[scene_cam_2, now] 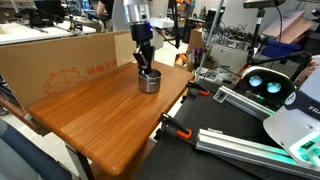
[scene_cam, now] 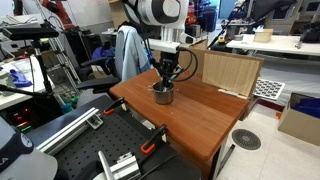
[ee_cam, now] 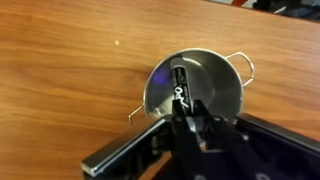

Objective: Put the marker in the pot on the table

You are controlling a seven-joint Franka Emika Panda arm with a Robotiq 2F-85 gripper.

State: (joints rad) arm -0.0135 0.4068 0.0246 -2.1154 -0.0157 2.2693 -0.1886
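The small silver pot (scene_cam: 162,96) stands near the far edge of the reddish-brown table (scene_cam: 205,120), and shows in both exterior views (scene_cam_2: 149,83). My gripper (scene_cam: 166,80) hangs directly over it (scene_cam_2: 143,64). In the wrist view the fingers (ee_cam: 188,115) are shut on a black marker (ee_cam: 178,85) with white lettering. The marker points down into the pot (ee_cam: 225,85), its lower end inside the rim. The tabletop (scene_cam_2: 100,115) around the pot is bare wood (ee_cam: 60,60).
A long cardboard sheet (scene_cam_2: 60,55) lines the table's back edge. A black perforated bench (scene_cam: 90,150) with orange clamps (scene_cam_2: 178,128) adjoins the table. A box (scene_cam: 300,120) sits on the floor.
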